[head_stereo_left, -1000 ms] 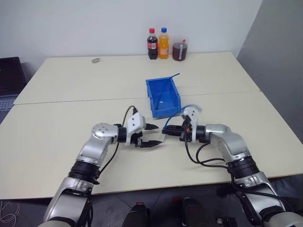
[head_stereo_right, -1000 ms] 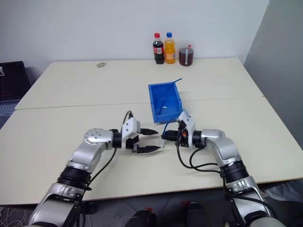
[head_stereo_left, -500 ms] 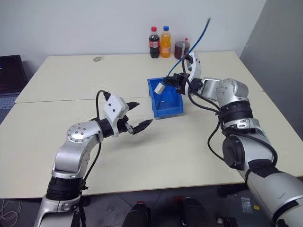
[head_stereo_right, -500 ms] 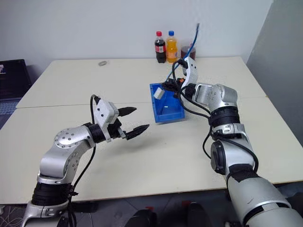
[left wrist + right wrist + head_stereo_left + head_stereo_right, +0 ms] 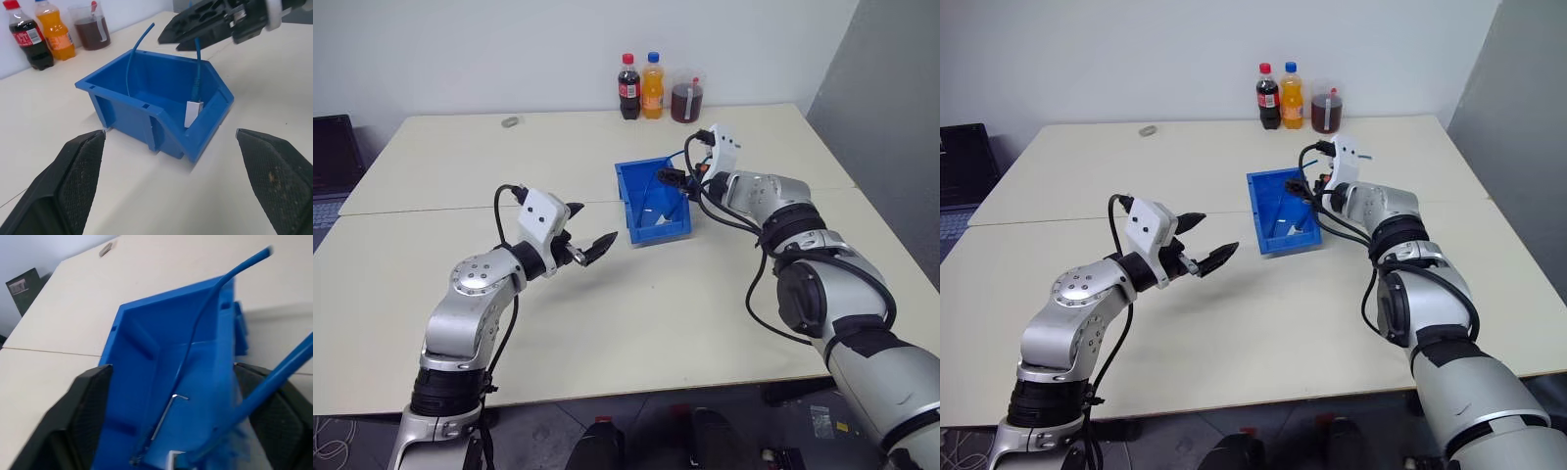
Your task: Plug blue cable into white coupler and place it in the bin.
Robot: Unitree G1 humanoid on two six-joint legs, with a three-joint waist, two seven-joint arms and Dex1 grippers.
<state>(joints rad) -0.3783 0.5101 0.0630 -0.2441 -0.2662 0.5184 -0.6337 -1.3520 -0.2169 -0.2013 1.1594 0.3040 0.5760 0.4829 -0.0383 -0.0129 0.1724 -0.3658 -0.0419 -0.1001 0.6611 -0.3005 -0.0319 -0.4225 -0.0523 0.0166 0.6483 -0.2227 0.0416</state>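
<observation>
The right gripper (image 5: 668, 178) is seen above the bin's far right rim, its two black fingers spread wide with nothing clamped between them. In the right wrist view the blue cable (image 5: 195, 340) runs between the parted fingers without being pinched. The left gripper (image 5: 588, 235) is held above the bare tabletop, nearer the front edge than the bin, its fingers likewise fully parted and empty, pointed toward the bin.

The bin (image 5: 128, 108) stands near the middle of the table (image 5: 656, 304), across the seam between the two tabletops, with its cut-down front turned toward the front edge. The white coupler (image 5: 193, 112) is seen inside the bin, leaning against the inner wall close to the cut-down front, with the cable's plug end seated in its top. From there the cable rises out of the bin; a second blue cable leans over the bin's far rim.

At the table's far edge three drink containers are lined up: a cola bottle (image 5: 628, 89), an orange soda bottle (image 5: 652, 87) and a cup of dark liquid (image 5: 684, 99). A small grey object (image 5: 511, 122) lies toward the far left corner.
</observation>
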